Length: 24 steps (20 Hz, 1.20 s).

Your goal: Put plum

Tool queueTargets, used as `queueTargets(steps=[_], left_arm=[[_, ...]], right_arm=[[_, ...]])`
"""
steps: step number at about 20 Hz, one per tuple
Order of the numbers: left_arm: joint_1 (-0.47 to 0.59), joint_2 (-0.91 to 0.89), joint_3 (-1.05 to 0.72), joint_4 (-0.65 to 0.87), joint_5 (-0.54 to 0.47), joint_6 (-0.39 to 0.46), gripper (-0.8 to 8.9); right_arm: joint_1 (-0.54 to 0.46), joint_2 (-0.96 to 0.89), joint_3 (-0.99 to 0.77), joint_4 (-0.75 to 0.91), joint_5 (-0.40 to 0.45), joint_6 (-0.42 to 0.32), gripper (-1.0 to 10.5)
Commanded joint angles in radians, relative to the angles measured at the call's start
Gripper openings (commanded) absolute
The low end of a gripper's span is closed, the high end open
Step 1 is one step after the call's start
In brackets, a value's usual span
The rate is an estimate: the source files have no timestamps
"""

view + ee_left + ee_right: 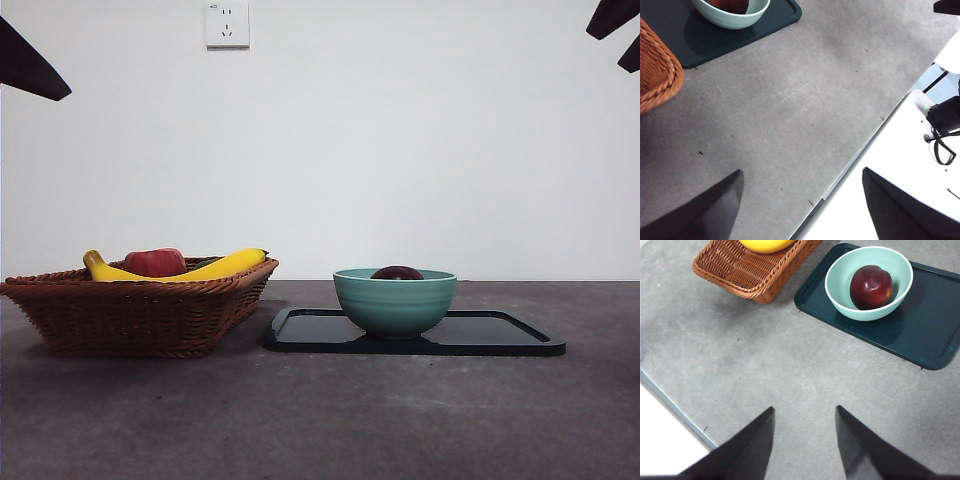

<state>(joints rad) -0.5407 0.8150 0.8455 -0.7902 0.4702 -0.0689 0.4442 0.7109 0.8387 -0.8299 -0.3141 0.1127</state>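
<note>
The plum (871, 287) is dark maroon and glossy and lies inside a pale green bowl (840, 290). In the front view only its top (397, 272) shows above the bowl's rim (394, 300). The bowl stands on a dark tray (500, 335). My left gripper (802, 187) is open and empty, high above bare table near its edge. My right gripper (804, 412) is open and empty, above the table in front of the tray. Both arms show only as dark tips at the front view's top corners.
A brown wicker basket (140, 305) stands left of the tray, holding a red apple (155, 262) and a yellow banana (215, 268). The basket's corner (655, 75) and the bowl (730, 12) show in the left wrist view. A wall socket (227, 22) is behind.
</note>
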Motion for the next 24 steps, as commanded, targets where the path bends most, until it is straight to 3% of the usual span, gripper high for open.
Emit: queueTargets(steps=[1,4,11,17,24], left_arm=[[-0.004,0.005,0.009,0.005,0.002,0.000,3.74],[-0.004,0.005,0.009,0.010,0.002,-0.008,3.74],[-0.005,0.063,0.035,0.171,0.001,-0.165,3.74],[-0.011,0.327,0.223,0.185,-0.047,-0.165,3.74],[-0.055,0.695,0.594,0.177,-0.133,-0.146,3.74]], right_arm=[[0.006,0.006,0.004,0.006,-0.003,0.014,1.9],[0.006,0.006,0.004,0.006,-0.004,0.014,1.9],[0.006,0.006,0.004,0.006,-0.003,0.015,1.9],[0.006,0.006,0.004,0.006,-0.003,0.019,1.9],[0.006,0.006,0.004,0.006,-0.003,0.019,1.9]])
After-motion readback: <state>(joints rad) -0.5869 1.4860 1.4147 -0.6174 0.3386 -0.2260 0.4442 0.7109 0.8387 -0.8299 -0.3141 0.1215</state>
